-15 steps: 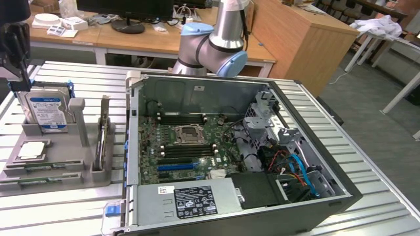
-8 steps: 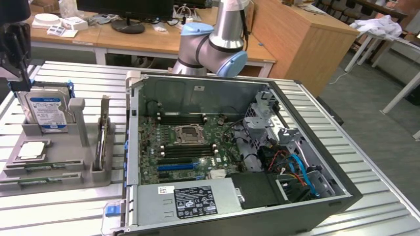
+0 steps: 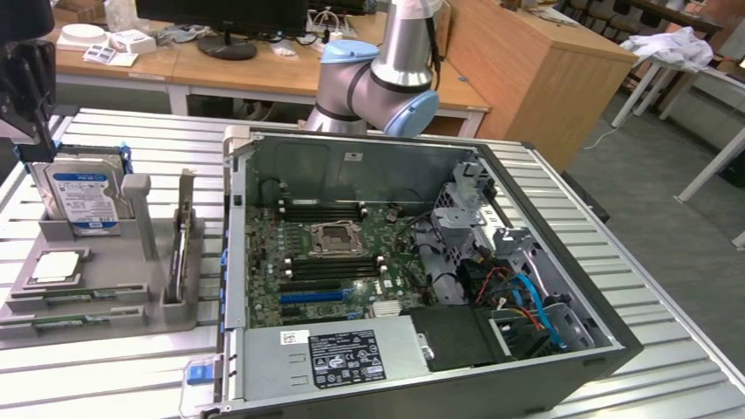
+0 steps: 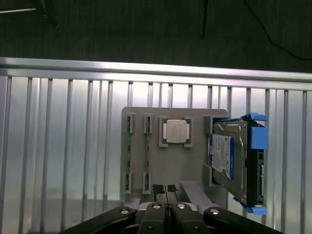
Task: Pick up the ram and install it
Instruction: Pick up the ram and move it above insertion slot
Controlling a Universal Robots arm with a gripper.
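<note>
The step in hand is looking like the reach for the ram [image 4: 128,155], which is sitting edge-up in a narrow slot of the gray holder [image 4: 170,165] on the ribbed metal table [image 4: 58,146]. A 2nd green stick [image 4: 146,155] is sitting in the slot just beside it, and the processor chip [image 4: 176,131] and hard drive [image 4: 229,158] are resting further along the holder. Doing this well is probably calling for parting the fingers before any descent, lining the pads up across the stick's 2 flat faces near its middle, and lifting straight so the board is not binding. The gripper [image 4: 163,187] is hovering well above the holder, pointing straight down, fingers pressed together and gripping nothing. In the exterior view the arm [image 3: 390,83] is standing behind the open computer case [image 3: 582,367], its dark wrist end hanging at that view's left over the holder.
</note>
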